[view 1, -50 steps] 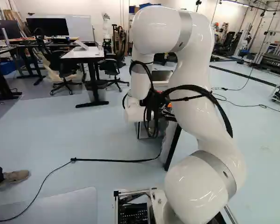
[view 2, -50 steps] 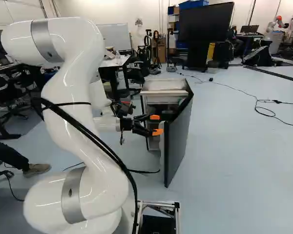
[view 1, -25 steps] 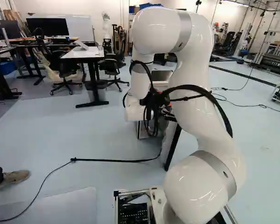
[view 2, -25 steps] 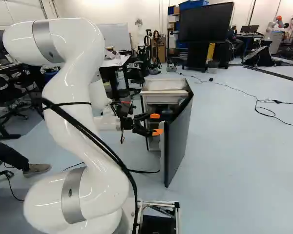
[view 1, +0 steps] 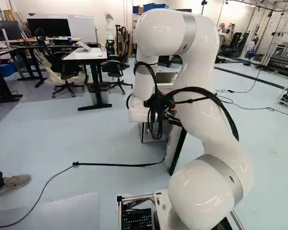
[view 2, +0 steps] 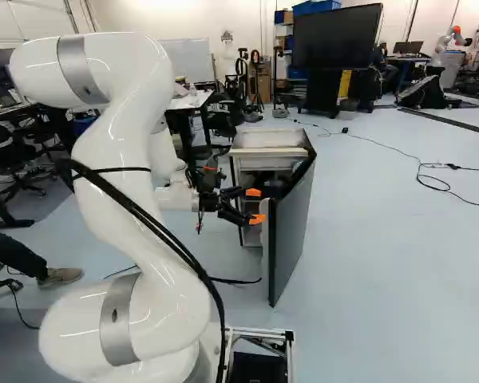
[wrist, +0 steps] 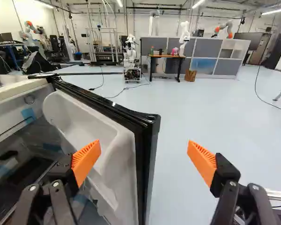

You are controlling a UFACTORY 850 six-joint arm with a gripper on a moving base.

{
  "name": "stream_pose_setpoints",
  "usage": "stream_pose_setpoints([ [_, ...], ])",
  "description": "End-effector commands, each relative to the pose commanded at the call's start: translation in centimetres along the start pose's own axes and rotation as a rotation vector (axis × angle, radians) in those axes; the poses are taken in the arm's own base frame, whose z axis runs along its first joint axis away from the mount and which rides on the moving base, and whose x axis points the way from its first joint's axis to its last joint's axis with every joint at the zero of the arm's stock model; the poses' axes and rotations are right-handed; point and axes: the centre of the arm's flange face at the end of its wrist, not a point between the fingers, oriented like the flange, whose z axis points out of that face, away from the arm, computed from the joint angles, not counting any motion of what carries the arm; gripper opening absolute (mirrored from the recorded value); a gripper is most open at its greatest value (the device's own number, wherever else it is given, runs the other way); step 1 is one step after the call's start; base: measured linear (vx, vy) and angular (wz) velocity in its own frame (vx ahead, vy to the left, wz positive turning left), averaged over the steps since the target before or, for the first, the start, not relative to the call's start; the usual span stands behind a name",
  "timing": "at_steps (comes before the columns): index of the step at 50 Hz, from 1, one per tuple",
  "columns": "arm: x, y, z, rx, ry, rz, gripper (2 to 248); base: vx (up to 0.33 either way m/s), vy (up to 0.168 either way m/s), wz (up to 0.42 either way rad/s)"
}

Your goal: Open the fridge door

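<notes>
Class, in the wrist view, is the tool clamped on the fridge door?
No, the tool stands wide open, floor showing between the door and one orange pad.

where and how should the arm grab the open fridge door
I'd take the fridge door by its free upright edge, from the arm's side, with the pincer straddling it: one finger on the white inner liner, the other on the outer face. The door stands open with that edge towards the arm, and it looks narrow enough for the spread fingers.
</notes>
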Motion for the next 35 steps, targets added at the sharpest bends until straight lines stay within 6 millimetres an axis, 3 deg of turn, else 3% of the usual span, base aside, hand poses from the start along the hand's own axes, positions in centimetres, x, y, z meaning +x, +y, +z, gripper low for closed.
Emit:
stream_pose_setpoints([
  [10, 0.4, -1.1, 1.3, -0.032, 0.004, 0.026, 247, 0.0, 0.0, 0.0],
  [35, 2.1, -3.3, 6.6, -0.156, 0.042, 0.098, 247, 0.0, 0.0, 0.0],
])
